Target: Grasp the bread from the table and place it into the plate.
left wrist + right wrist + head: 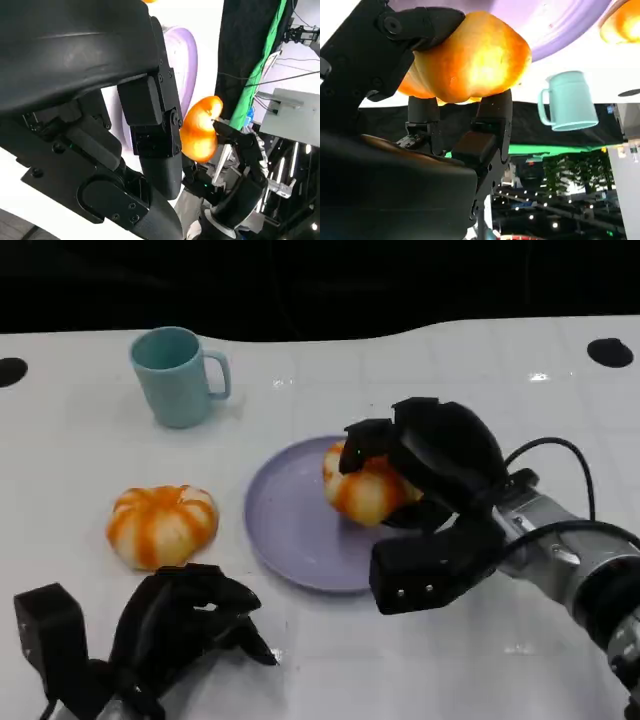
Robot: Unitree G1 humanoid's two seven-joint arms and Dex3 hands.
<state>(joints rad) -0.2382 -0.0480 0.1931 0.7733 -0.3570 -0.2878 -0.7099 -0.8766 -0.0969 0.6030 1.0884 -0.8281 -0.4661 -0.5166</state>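
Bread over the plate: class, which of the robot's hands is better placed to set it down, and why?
The right hand. Its fingers already grip the bread above the purple plate, so it need only lower and release. The left hand rests near the table's front edge, holding nothing.

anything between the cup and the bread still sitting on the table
No, in the head view only bare white table lies between the teal cup and the loose bread.
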